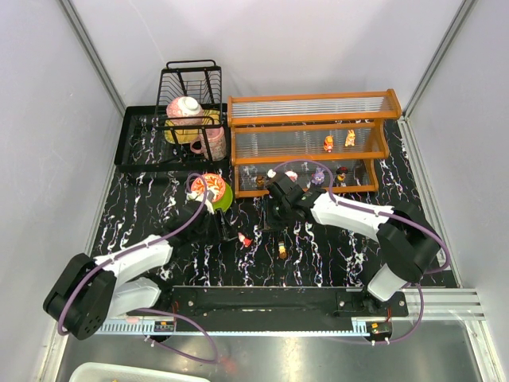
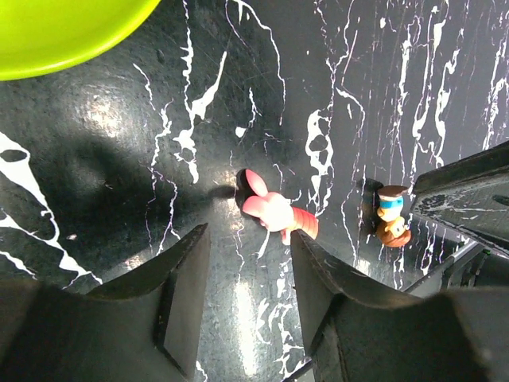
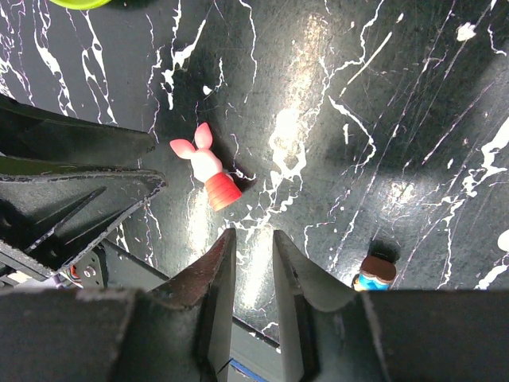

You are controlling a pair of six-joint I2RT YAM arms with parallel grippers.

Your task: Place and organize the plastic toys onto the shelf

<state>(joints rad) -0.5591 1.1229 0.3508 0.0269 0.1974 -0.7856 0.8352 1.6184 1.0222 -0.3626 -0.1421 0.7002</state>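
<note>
Pink plastic pig figurine w/ red striped body (image 2: 274,213) lies on its side on the black white-veined worktop (image 2: 95,183), just ahead of the left jaws and nearer their right-hand finger. Can't tell if it touches that finger. Small brown figurine w/ blue face (image 2: 391,215) sits near it. In the right wrist view its lower part is hidden behind the right jaws' own housing. Lime-green plate (image 2: 56,32) is cropped to 1 corner arc in the left wrist view.

From above, both loose toys are specks w/ no detail. Both sets of jaws are dark lumps on dark worktop, so their opening can't be read there. Right arm (image 1: 350,211) covers part of the bottom tier of the orange-framed shelf w/ clear ribbed panels (image 1: 314,119). Figurines on that tier are blurry, count unclear. 2 orange-yellow figurines (image 1: 328,144) on the middle tier show plainly.

Wrist views fill the gap: left jaws stand well apart w/ nothing btwn them. Right jaws are parted by a narrow slit only, also empty, aimed toward the pig. Only the top view shows the shelf, red patterned bowl (image 1: 207,185) and black wire dish rack (image 1: 191,79).
</note>
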